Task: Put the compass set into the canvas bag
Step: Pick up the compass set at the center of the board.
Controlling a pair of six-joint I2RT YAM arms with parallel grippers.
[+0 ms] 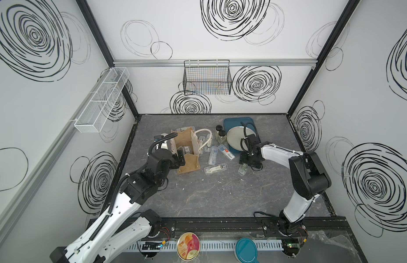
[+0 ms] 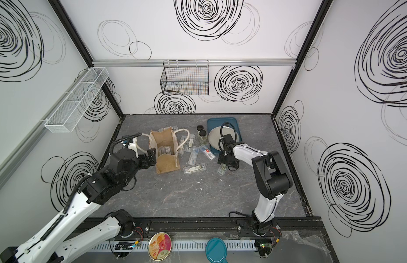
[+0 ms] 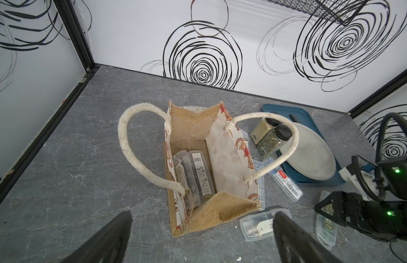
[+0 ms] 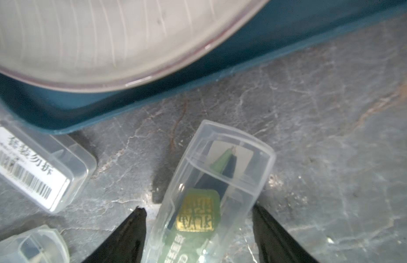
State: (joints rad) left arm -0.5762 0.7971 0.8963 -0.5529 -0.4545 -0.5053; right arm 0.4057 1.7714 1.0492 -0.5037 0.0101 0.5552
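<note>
Clear compass case (image 4: 211, 182) between right jaws, gap one side, unclamped; left jaws wide apart.

White label on clear case (image 4: 31, 173) just beside teal tray (image 4: 198, 75): "套装勿拆", barcode alongside. Gold seal stamp on green-card case (image 4: 211, 182), near tray: characters illegible.

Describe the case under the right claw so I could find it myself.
Start at the blue tray holding the round plate. Just off its near edge, a clear plastic case lies between the open jaws of the right gripper. Unlike the white-labelled cases nearby, its insert is green with a gold square stamp.
</note>
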